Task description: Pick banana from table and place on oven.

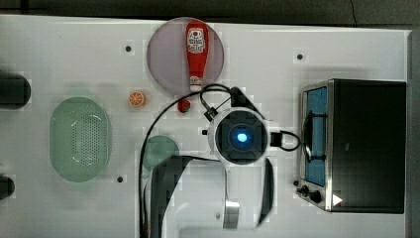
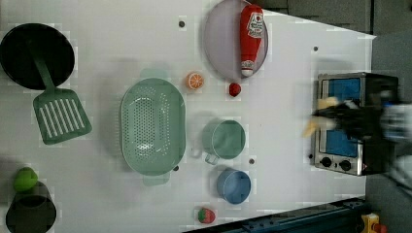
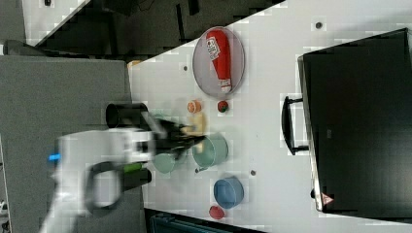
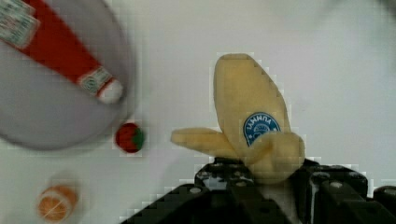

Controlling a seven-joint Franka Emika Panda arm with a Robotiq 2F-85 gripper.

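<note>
tool [image 4: 273,186]: clamped on banana [image 4: 252,116] base, lifted off counter [image 4: 345,70]
oven [image 1: 369,144]: beside tool, black top free for drop

White table [image 1: 74,49] — oven [image 1: 369,144], colander [image 1: 79,139], plate [image 1: 163,54] on it.

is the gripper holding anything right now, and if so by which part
Yes, the gripper is shut on the banana, clamped at its lower end where the peel flaps splay out. The rounded tip points away from the fingers.
</note>
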